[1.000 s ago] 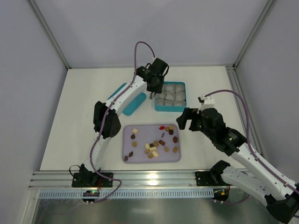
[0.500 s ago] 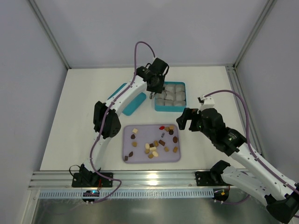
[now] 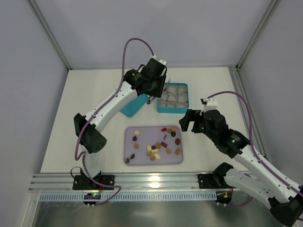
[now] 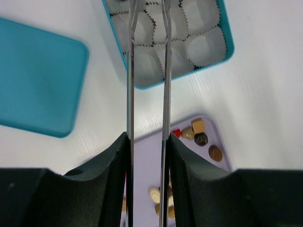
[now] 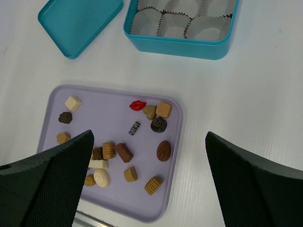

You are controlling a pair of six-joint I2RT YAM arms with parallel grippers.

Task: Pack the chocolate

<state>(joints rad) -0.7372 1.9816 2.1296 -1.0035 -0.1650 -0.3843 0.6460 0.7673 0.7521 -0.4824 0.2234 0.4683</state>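
Chocolate (image 5: 163, 150) pieces lie loose on the lavender tray (image 5: 104, 118) on the desk (image 5: 246, 118), with the teal box (image 5: 175, 45) of white cups (image 5: 144, 21) just beyond it and the lid (image 5: 78, 21) beside. Left claw (image 4: 147, 14) hangs over the box's left-side cups, thin fingers narrowly parted, nothing seen between. Right claw (image 5: 149, 137) is spread wide above the tray, empty.

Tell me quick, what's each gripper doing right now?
Left gripper: open, nothing visible in it.
Right gripper: wide open, empty.
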